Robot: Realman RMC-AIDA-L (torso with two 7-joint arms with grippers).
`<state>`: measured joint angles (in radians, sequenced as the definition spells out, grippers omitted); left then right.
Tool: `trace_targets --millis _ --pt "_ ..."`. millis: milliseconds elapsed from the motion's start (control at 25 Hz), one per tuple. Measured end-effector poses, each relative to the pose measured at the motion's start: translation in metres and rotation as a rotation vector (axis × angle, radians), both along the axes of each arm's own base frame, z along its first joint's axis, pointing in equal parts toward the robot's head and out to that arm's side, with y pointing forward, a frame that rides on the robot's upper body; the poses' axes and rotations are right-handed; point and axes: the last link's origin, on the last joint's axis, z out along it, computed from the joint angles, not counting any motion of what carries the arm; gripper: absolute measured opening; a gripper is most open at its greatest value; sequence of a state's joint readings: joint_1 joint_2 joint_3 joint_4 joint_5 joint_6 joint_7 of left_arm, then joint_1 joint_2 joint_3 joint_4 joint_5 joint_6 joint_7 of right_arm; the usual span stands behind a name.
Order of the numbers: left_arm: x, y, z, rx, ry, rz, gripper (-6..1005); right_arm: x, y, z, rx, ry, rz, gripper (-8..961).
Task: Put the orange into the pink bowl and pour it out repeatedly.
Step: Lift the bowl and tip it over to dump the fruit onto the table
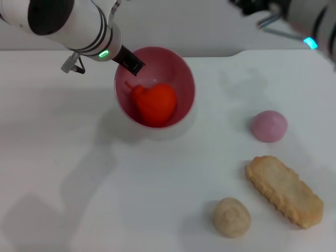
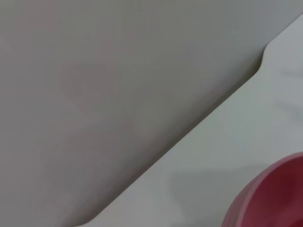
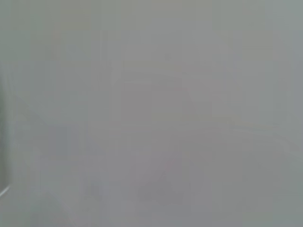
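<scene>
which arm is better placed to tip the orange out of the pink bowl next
Left, most likely. The left gripper is already at the far rim of the round pink plastic bowl, which holds the glossy orange-red toy fruit. The right gripper sits far off at the back right, away from the bowl.

White table (image 1: 79,173) (soft shadows) before a plain grey wall (image 1: 173,21)

Readable text: none in any view.
Pink bowl (image 1: 185,79): plain, no label or brand.
Orange (image 1: 156,104): no print or sticker.
Table (image 1: 79,184): bare white surface, no markings.
Left arm (image 1: 68,21): a green light only, no lettering that can be read.
Right arm (image 1: 310,21): a blue-green light, no legible sign.
</scene>
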<state>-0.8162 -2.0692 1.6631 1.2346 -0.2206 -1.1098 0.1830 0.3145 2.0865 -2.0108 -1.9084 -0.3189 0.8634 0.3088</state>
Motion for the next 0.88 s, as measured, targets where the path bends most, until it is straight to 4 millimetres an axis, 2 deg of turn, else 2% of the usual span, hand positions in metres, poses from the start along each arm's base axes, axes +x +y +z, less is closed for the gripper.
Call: trace_targets --millis 160,240,440,640,880 --pt "0.000 -0.002 -0.003 -0.012 0.013 -0.006 45 -0.006 -0.007 0.027 0.098 0.001 0.022 648" --pt "-0.001 -0.003 -0.003 -0.013 0.015 -0.003 45 -0.007 -0.007 0.030 0.106 0.005 0.023 694" --pt "-0.003 -0.004 -0.004 -0.016 0.020 -0.004 45 -0.003 -0.005 0.031 0.124 -0.007 0.003 691" --pt "0.001 -0.008 -0.004 -0.022 0.052 -0.053 45 0.002 -0.006 0.043 0.245 0.002 -0.022 688" --pt "0.023 -0.026 -0.019 -0.052 0.126 -0.201 44 0.015 -0.003 0.051 0.288 0.089 -0.097 687"
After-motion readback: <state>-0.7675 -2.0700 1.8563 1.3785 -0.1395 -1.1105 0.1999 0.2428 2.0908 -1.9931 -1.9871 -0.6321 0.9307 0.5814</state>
